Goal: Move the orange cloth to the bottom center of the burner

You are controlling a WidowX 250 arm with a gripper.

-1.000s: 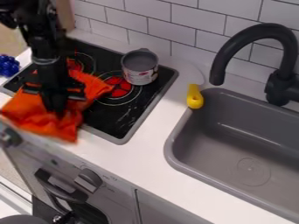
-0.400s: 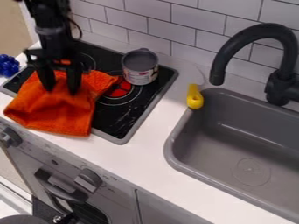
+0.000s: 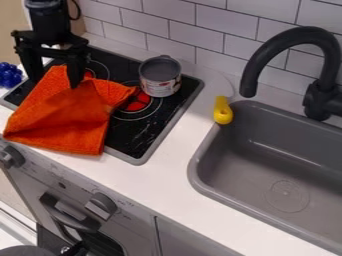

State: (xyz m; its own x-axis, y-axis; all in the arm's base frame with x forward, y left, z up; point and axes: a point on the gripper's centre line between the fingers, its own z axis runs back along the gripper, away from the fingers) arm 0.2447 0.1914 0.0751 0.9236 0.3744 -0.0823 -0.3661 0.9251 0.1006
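My gripper [image 3: 55,82] hangs over the back left part of the burner, its two fingers spread wide and open. The orange cloth [image 3: 67,117] lies rumpled over the left and front part of the black burner [image 3: 143,132], and its lower edge laps over the stove's front rim onto the white counter. One finger stands at the cloth's upper edge; whether it touches the cloth I cannot tell.
A grey metal can [image 3: 160,77] stands at the burner's back right. A yellow handle [image 3: 222,111] lies by the rim of the grey sink [image 3: 267,175], under the black faucet [image 3: 287,37]. Blue balls [image 3: 9,75] sit at the far left.
The gripper has opened, let go of the cloth and drawn up and back. The cloth has spread flatter.
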